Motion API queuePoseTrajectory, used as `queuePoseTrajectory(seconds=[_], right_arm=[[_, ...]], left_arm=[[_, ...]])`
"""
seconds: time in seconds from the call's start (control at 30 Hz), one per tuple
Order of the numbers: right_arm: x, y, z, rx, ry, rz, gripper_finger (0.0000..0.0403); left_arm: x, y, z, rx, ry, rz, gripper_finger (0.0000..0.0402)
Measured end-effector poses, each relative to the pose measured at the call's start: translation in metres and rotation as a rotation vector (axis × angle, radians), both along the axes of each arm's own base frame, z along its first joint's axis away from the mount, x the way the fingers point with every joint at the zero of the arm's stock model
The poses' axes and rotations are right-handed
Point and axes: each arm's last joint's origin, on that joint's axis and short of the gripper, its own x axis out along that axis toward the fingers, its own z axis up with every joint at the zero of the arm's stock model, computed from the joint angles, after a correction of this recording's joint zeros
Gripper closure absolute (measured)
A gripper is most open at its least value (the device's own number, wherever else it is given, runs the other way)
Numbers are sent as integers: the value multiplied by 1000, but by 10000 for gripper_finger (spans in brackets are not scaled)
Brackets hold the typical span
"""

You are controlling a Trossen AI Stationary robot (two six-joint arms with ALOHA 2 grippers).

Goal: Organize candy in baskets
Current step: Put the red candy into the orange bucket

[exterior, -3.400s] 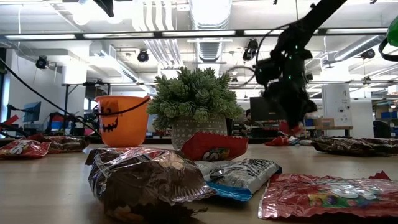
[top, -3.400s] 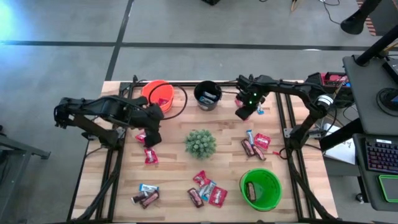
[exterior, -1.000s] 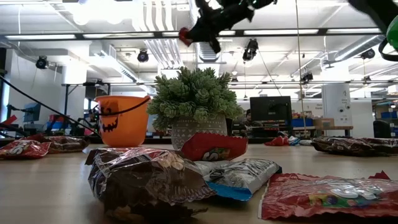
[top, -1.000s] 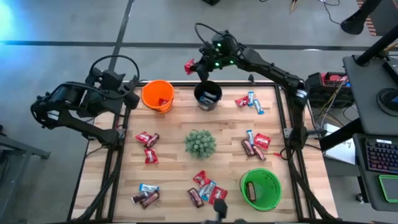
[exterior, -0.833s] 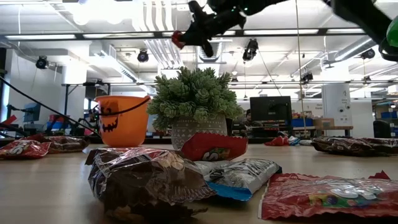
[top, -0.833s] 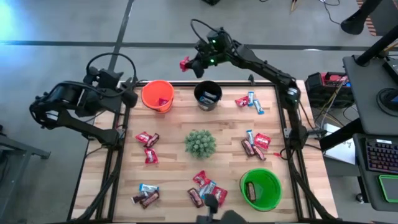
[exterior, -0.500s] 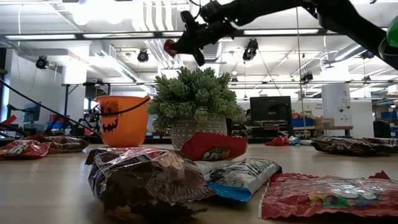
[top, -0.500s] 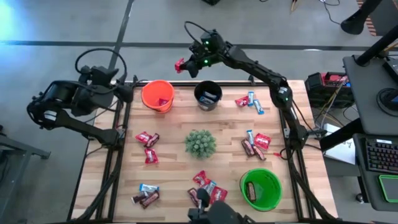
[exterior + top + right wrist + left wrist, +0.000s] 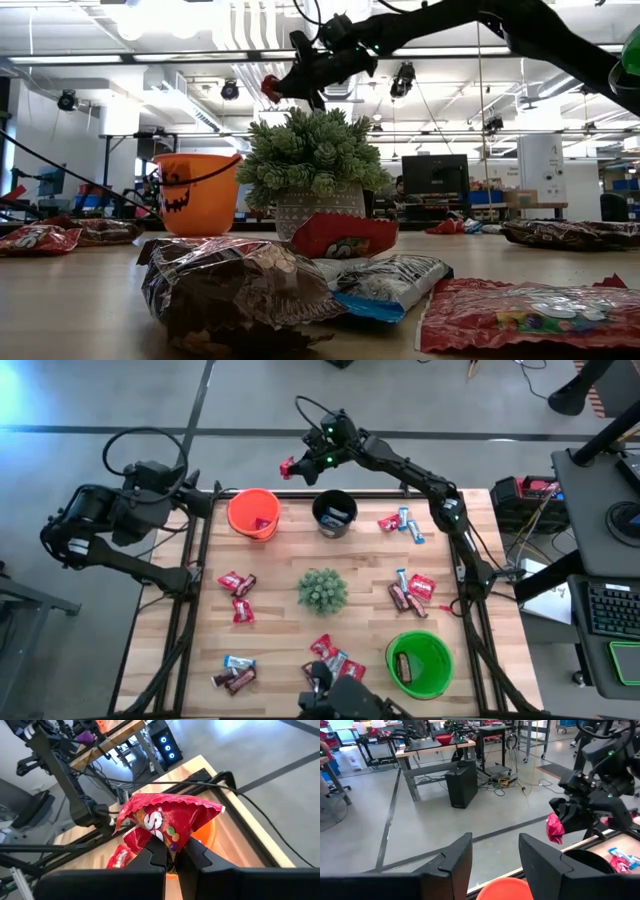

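Swung left past the round black plastic bucket (image 9: 334, 513), right gripper (image 9: 291, 465) clenched on 1 shiny red wrapped candy (image 9: 165, 822), nearing the round orange plastic bucket (image 9: 253, 514) for dropping; left gripper (image 9: 495, 857) released, retreated far left.

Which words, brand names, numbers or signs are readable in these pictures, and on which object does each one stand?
A large white "S": on the red candy wrapper held in the shut right gripper; the other letters are folded away.
A black jack-o'-lantern face, no words: on the orange basket.
Print on the candy wrappers lying on the table: too blurred to read.
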Motion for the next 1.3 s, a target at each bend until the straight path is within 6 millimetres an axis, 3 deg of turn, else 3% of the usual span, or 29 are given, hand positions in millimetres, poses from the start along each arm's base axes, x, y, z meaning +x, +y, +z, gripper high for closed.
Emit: queuePoseTrajectory(seconds=[0.27,0.47,0.6,0.8,1.07,1.3], right_arm=[[3,4,2,36,-15,0,394],[9,26,13,-44,-37,68,394],[13,48,26,-124,-59,133,394],[20,99,50,-198,-114,248,394],[17,158,85,-225,-210,343,394],[16,185,101,-246,-282,391,394]], left_arm=[[3,-2,-2,-84,7,-104,256],[0,-4,-3,-157,40,-238,228],[-1,-3,-2,-84,130,-243,207],[3,-4,-3,-44,224,-279,206],[8,-7,-4,-149,183,-428,223],[21,-14,10,-135,69,-694,236]])
